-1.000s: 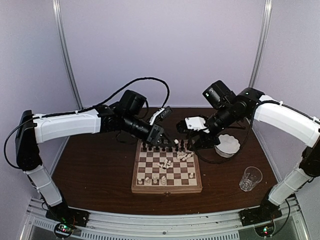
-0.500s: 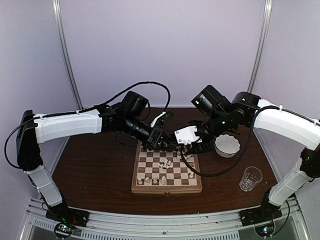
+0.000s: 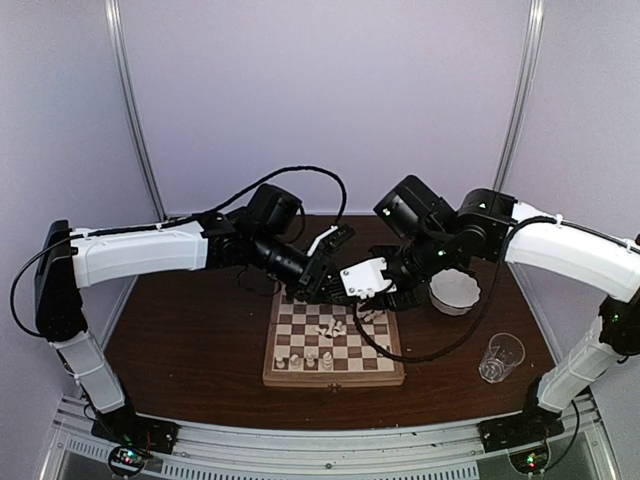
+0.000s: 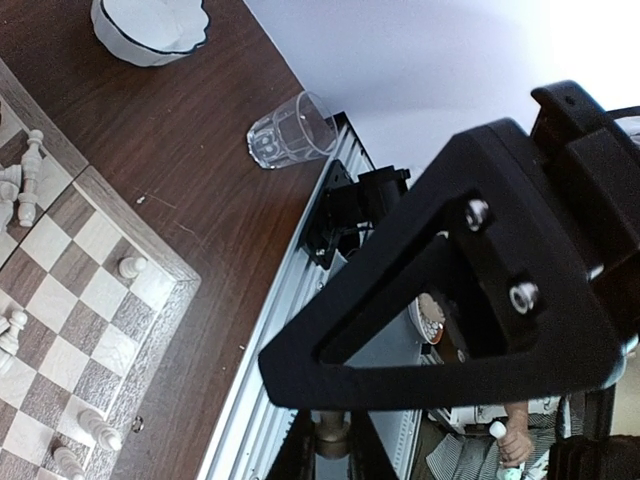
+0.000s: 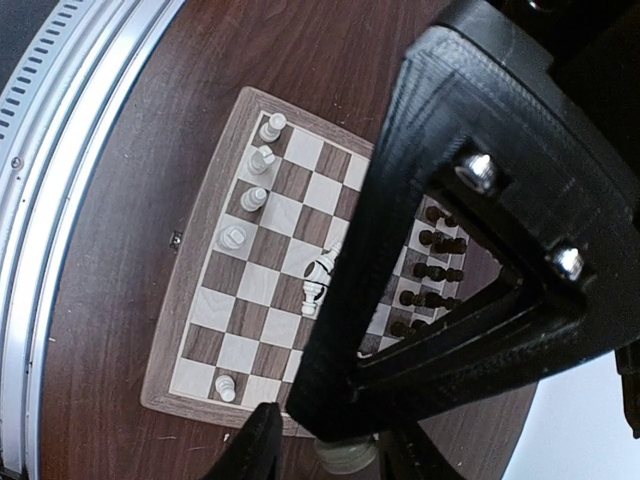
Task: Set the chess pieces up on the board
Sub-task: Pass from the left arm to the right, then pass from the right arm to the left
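Fingers of the left gripper point(image 3: 318, 284) hang over the board's far edge, close to the row of dark pieces point(image 3: 325, 297). The right gripper point(image 3: 378, 302) reaches down by the far right corner. Seen from above, the board point(image 3: 335, 379) lies mid-tabletop point(image 3: 180, 350), with cream pieces point(image 3: 330, 327) scattered over its middle and near rows. A white bowl point(image 3: 455, 292) sits just off the board's far right corner, and a glass point(image 3: 500, 357) stands nearer the tabletop's right edge.

From the left wrist, the fingers are pinched almost together on a small piece point(image 4: 332, 438).

From the right wrist, the fingers stand partly apart with a pale piece point(image 5: 345, 455) between them, seen just past the board's border. Whether they press it I cannot tell. Beyond them, cream pieces stand upright along one board edge, others lie toppled mid-board, and dark pieces line the opposite edge.
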Robot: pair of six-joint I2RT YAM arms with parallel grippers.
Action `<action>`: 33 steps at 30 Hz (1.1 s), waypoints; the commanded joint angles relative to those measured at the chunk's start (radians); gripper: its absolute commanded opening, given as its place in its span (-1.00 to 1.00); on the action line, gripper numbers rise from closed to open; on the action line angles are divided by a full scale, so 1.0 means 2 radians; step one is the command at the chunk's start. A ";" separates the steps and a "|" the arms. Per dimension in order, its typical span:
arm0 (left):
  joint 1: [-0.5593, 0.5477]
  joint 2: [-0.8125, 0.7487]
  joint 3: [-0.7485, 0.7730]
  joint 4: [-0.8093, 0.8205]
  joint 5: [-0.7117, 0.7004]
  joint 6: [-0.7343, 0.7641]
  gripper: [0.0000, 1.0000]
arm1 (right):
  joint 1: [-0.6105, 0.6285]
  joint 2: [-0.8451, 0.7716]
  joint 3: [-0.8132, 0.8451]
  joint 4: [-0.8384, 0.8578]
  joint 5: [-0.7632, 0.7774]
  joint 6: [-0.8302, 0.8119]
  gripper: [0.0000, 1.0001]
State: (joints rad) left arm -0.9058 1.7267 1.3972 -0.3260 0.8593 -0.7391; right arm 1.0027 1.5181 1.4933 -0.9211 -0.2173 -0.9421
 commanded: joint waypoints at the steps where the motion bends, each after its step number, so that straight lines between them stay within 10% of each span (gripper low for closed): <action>1: -0.004 0.009 0.004 0.033 0.022 -0.015 -0.93 | 0.006 0.002 0.009 0.011 0.007 0.005 -0.38; 6: -0.004 0.008 0.004 0.036 0.021 -0.016 -0.89 | 0.007 -0.002 0.003 0.013 0.011 0.005 -0.66; 16: -0.005 -0.076 -0.066 0.106 -0.116 -0.007 0.04 | -0.052 -0.026 -0.025 0.045 -0.078 0.113 -0.85; 33: -0.036 -0.067 -0.082 0.194 -0.222 -0.021 -0.18 | -0.107 -0.043 -0.066 0.088 -0.202 0.204 -0.82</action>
State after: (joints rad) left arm -0.9703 1.5558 1.1828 0.0071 0.4366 -0.7704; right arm 0.7937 1.4521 1.3647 -0.7761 -0.5785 -0.5674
